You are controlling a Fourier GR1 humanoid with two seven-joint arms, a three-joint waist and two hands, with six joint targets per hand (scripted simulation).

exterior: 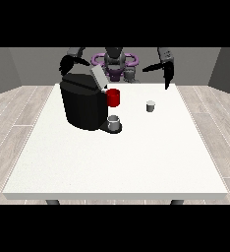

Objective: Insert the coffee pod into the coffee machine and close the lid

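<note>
While the black coffee machine [82, 104] stands lid [98, 77] raised at the white table's [117, 157] left rear, front view lists: coffee pod [150, 106] upright alone to its right, hand at view's right [168, 78] fingers spread wide, hand at view's left [66, 64] fingers indiscernible.

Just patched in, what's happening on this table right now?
The robot stands behind the large white table with both hands raised, holding nothing. The black coffee machine sits at the view's left with its grey lid tilted open and a red pod holder at its front; a small grey cup rests on its base. The small grey coffee pod stands alone on the table, untouched. The hand at the view's right hangs above the far edge, beyond the pod; the hand at the view's left hovers behind the machine.
</note>
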